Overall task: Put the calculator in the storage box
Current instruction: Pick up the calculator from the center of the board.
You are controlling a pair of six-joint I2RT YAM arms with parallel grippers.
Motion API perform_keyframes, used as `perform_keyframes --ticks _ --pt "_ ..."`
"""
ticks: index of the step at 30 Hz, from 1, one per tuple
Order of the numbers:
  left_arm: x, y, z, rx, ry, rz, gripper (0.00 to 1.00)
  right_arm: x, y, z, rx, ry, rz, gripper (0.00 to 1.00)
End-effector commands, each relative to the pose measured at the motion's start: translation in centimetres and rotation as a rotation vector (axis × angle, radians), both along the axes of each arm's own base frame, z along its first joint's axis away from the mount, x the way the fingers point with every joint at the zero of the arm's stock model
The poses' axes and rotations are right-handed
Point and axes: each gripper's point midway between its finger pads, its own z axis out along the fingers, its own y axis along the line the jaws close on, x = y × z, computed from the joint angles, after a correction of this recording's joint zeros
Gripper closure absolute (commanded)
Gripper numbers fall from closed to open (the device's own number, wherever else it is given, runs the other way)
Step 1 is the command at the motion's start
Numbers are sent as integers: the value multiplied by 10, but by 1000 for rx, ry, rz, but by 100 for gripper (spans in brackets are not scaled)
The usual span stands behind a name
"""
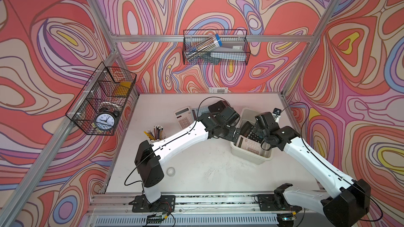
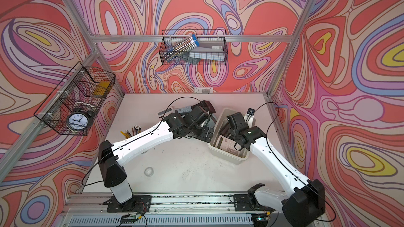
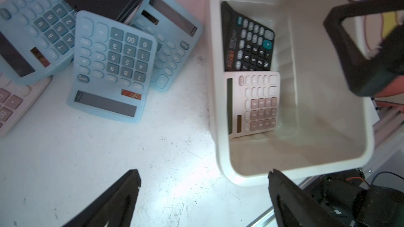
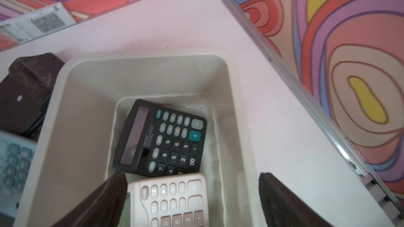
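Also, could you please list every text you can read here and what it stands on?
"CE", "GT", "00": keys of the black calculator in the storage box.
"CE", "GT": keys of the pink calculator.
"00": key of a blue calculator.
"12": alarm clock face.
Black calculator's brand and the wall label: too blurred.

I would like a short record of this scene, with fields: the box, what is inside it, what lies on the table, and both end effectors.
container: storage box, upright on the table
inside: black calculator and pink calculator, both keys up
outside: three blue calculators, overlapping on the table beside the box
left end effector: open, empty, by the box's rim
right end effector: open, empty, above the box
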Motion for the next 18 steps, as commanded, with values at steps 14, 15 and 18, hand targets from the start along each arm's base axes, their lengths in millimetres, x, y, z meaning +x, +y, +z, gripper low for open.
perform_keyframes --ticks 14,15,18 --pt "48 61 -90 -290 204 278 1 1 71 -6 200 -28 425 6" --pt "50 60 -95 -313 215 292 1 1 71 -6 200 -27 425 6" --pt "57 57 -108 -371 233 336 1 -1 70 -6 203 -28 423 6"
